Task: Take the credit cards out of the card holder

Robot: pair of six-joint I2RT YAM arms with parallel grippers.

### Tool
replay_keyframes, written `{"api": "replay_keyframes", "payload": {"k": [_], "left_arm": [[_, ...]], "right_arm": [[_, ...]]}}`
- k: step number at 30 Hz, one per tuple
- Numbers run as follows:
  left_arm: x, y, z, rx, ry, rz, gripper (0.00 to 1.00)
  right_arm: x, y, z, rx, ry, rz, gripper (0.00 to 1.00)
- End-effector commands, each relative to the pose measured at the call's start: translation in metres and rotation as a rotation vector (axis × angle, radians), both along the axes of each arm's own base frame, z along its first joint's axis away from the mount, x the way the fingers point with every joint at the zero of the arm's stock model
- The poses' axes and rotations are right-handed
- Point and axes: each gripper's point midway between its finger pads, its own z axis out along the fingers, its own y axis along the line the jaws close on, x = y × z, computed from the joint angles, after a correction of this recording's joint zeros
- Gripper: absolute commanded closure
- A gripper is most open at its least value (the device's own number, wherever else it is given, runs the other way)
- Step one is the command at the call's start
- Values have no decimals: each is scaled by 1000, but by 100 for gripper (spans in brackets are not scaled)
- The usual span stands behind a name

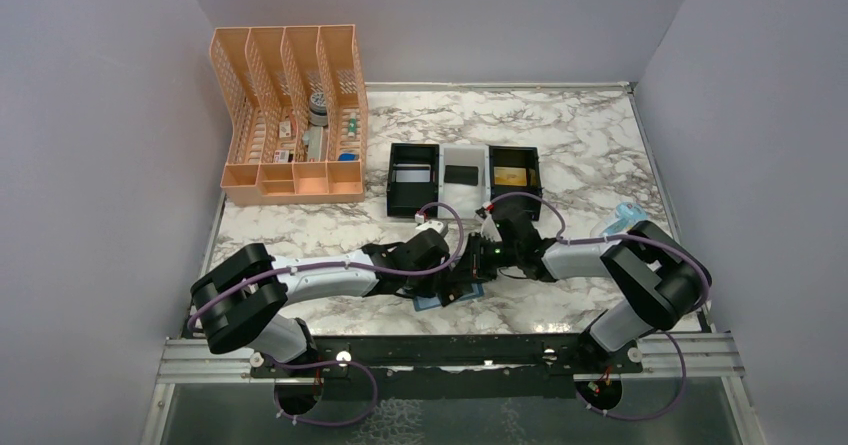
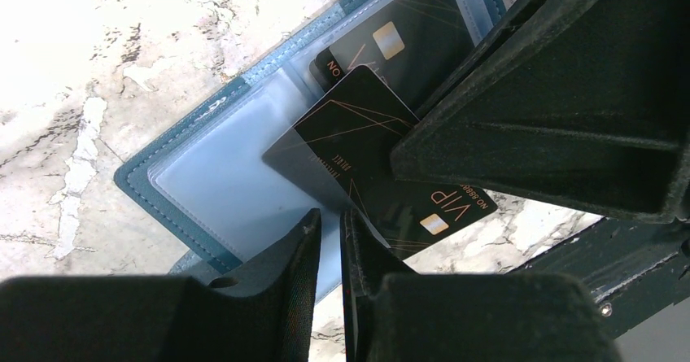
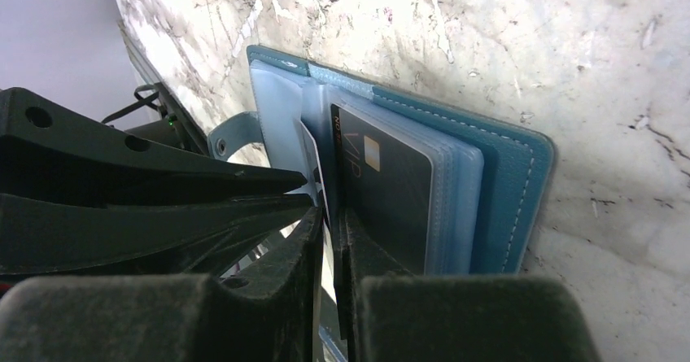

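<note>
Left fingers [image 2: 301, 248] nearly together, thin gap, tips right at the low edge of the loose black card [image 2: 366, 142]; cannot tell if they clamp it or just touch. Right fingers [image 3: 297, 248] look clenched on that same card, which shows edge-on running into their slit. Card stands tilted, half out of the card holder [image 2: 203, 175], which lies open on the near part of the counter [image 1: 590, 135], between both arms. Second black card [image 2: 407, 37] sits in an inner pocket. Further back, the three-compartment tray [image 1: 440, 210] has a silver-grey card [image 1: 412, 175], a black card [image 1: 461, 175] and a gold card [image 1: 510, 176]. Peach organizer [image 1: 290, 115] far left. Step, judged: pulling a card clear of its sleeve, both arms on it. Next move likely needs one firm grip on the card, holder pinned down, then a straight pull along the pocket so the sleeve doesn't drag.
</note>
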Motion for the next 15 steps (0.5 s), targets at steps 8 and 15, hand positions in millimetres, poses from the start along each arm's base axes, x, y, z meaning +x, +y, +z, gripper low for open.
{"api": "replay_keyframes", "payload": {"k": [8, 15], "left_arm": [[-5, 12, -11, 51, 12, 3, 82], [-5, 12, -10, 50, 12, 3, 83]], "right_arm": [[-6, 8, 1, 44, 9, 77, 84], [-5, 7, 2, 35, -1, 82, 89]]}}
